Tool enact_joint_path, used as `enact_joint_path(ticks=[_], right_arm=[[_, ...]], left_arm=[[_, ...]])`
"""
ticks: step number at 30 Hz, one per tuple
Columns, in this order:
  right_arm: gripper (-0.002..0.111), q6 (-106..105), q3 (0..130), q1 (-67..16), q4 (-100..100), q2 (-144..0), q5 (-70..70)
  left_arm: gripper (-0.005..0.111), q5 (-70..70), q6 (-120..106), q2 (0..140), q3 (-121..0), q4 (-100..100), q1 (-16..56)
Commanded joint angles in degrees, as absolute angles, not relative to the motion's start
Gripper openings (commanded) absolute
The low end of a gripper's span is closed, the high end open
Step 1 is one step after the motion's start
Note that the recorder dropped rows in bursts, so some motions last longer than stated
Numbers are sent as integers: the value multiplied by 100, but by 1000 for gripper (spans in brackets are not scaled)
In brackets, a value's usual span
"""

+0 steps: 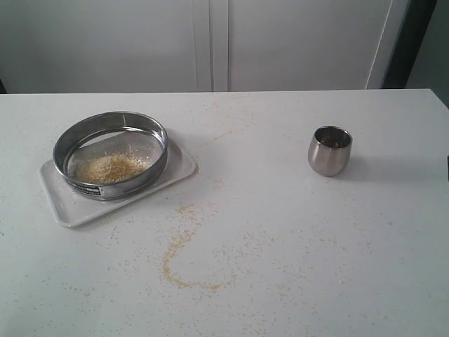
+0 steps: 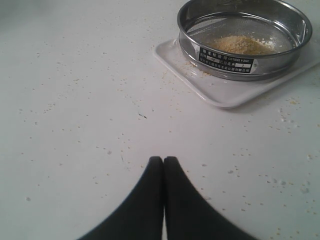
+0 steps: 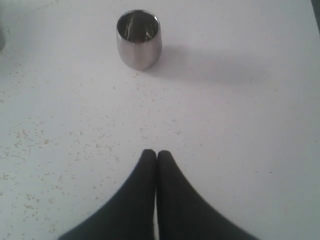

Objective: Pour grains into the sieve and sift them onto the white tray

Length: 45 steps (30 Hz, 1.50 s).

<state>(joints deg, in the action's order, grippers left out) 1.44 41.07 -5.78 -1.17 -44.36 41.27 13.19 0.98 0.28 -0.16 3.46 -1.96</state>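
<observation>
White tabletop [image 1: 295,239]. Sieve [image 1: 111,154] sits on tray [image 1: 70,207]; grains [image 1: 109,168] heaped inside sieve, some strewn nearby. Cup [image 1: 330,150] well apart from sieve. Left gripper [image 2: 163,159] and right gripper [image 3: 156,152] clenched, empty. Pouring looks done; next move: open gripper, grasp sieve rim, shake.

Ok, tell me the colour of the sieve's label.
The label is black with pale lettering; left wrist view shows it best.

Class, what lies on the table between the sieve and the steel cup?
Between the sieve and the steel cup, only scattered grains on the table; the exterior view shows it.
</observation>
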Motion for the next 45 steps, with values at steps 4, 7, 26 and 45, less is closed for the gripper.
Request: enact_joint_path(ticks=[4,7,26,45], right_arm=[[0,181,3678,-535,-156,-3786,3525],[0,181,3664,-535,-156,-3670,3459],[0,170,3655,-535,-132,-2985,3472],[0,170,3655,-535,-132,-2985,3632]], left_arm=[[0,1331,122,0,0,384,-215],[0,1331,122,0,0,384,-215],[0,1331,122,0,0,384,-215],[0,1331,122,0,0,384,-215]])
